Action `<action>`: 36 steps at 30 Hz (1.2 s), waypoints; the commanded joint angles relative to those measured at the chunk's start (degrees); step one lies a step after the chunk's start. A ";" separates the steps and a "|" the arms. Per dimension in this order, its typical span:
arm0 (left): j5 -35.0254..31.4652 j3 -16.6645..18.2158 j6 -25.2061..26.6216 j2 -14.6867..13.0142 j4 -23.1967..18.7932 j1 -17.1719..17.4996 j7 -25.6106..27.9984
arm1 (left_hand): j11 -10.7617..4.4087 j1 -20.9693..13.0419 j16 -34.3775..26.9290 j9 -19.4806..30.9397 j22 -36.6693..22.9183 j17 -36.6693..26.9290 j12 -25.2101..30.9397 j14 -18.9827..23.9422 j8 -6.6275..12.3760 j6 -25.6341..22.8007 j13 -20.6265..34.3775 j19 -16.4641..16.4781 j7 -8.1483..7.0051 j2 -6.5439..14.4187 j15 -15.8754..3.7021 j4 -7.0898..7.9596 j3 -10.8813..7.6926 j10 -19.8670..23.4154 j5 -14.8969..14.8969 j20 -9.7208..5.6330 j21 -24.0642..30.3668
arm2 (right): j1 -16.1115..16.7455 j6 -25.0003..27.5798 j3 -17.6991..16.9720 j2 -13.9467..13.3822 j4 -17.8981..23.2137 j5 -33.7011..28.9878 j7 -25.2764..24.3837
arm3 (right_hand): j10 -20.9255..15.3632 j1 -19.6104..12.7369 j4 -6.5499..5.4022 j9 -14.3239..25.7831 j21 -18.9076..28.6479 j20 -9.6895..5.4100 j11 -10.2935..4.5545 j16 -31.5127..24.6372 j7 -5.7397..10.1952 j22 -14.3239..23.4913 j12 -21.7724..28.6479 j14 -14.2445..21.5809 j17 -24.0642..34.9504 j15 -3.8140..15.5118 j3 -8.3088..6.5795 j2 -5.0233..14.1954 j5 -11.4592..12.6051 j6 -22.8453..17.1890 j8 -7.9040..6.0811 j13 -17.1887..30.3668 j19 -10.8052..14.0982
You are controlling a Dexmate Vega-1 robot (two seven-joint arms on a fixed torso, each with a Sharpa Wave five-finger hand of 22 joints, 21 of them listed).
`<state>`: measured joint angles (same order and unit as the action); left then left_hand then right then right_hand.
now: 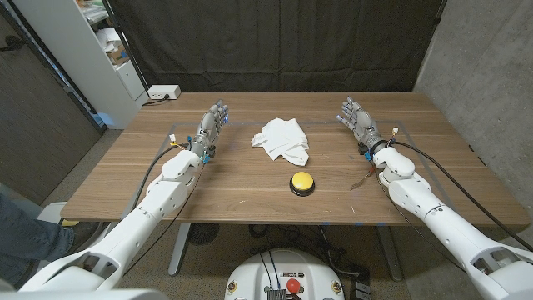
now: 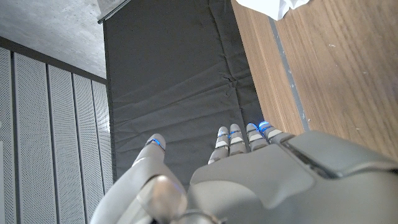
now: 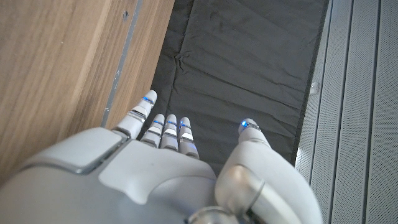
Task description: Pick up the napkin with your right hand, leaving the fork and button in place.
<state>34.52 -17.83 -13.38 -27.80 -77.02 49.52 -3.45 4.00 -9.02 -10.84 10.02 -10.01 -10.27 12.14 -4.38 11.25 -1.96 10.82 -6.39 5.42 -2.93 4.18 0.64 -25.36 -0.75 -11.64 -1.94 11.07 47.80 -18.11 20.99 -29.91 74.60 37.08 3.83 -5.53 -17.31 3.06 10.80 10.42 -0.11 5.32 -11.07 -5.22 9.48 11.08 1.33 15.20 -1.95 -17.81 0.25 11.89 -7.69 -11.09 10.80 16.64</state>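
napkin first: the crumpled white cloth napkin (image 1: 282, 140) lies on the brown wooden table (image 1: 250, 187) a little past the middle, toward the far edge, and nothing touches it. from the napkin, the round yellow push button on its black base (image 1: 302, 182) sits at about 5 o'clock, near it but apart. i cannot make out a fork on the table from the head view.

the right hand (image 1: 356, 116) is at about 3 o'clock from the napkin, well apart from it, near the far right part of the table. its fingers point toward the far edge and are spread, with nothing between them. the right wrist view shows the same hand (image 3: 168, 162) from behind, fingers straight and thumb held away, with the table edge and the black curtain (image 3: 249, 68) beyond the fingertips.

the left hand (image 1: 213, 125) is at about 9 o'clock from the napkin, also apart from it, fingers extended toward the far edge and holding nothing. in the left wrist view this hand (image 2: 242, 168) has its fingers straight with the thumb off to the side, and a corner of the napkin (image 2: 273, 7) shows on the table beyond it.

a white power strip (image 1: 162, 92) lies on the far left corner of the table, at about 10 o'clock from the napkin.
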 commanded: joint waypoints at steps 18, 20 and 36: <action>-1.39 1.01 1.29 -0.43 -2.08 1.67 0.31 | -0.23 -0.29 -0.11 0.25 -0.31 -0.12 0.22 0.07 -0.10 -0.21 0.09 -0.35 0.02 0.51 0.14 -0.25 -0.07 0.16 -0.19 0.10 0.37 | 1.19 -9.04 0.88 -0.64 1.73 -6.87 -0.74 | -0.77 -0.90 0.59 0.14 0.26 -0.01 -0.46 -0.46 0.75 0.25 0.32 0.09 -0.30 0.14 -0.09 0.53 0.43 -0.74 -0.30 0.22 0.07; -1.38 1.00 1.25 -0.47 -1.95 1.61 0.07 | -0.15 -0.28 -0.10 0.25 -0.31 -0.12 0.22 0.06 -0.09 -0.26 0.09 -0.36 0.02 0.52 0.13 -0.26 -0.05 0.18 -0.18 0.12 0.37 | 1.04 -9.70 1.10 -0.67 1.64 -7.94 -1.17 | -0.77 -0.92 0.63 0.14 0.25 -0.03 -0.52 -0.46 0.81 0.25 0.32 0.09 -0.35 0.14 -0.06 0.52 0.44 -0.82 -0.33 0.22 0.02; -1.48 0.90 0.34 -0.03 -0.67 1.23 -0.75 | -0.27 -0.21 -0.07 0.26 -0.33 -0.14 0.25 0.10 -0.11 -0.55 0.11 -0.54 0.06 0.63 0.26 -0.38 0.11 0.46 -0.12 0.25 0.32 | -1.01 -15.03 3.30 -0.02 -0.41 -16.48 -4.69 | -0.12 -1.39 0.98 0.12 0.30 -0.12 -1.13 -0.57 1.22 0.25 0.05 0.46 -0.70 0.57 -0.21 0.74 0.60 -0.75 -0.25 0.21 -0.05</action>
<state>33.13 -16.90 -12.45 -28.12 -78.47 51.02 -3.73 3.79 -9.24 -10.83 10.01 -10.28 -10.26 12.14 -4.38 11.25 -1.95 10.80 -6.38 5.41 -2.70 4.18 0.39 -25.12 -0.54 -11.64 -1.94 11.07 47.87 -30.32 23.05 -30.46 75.21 24.69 0.79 -5.76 -18.13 3.73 10.78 10.41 -0.11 4.54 -11.07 -4.50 9.47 11.08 1.55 14.37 -1.72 -17.98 1.08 12.11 -8.41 -11.09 10.79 16.64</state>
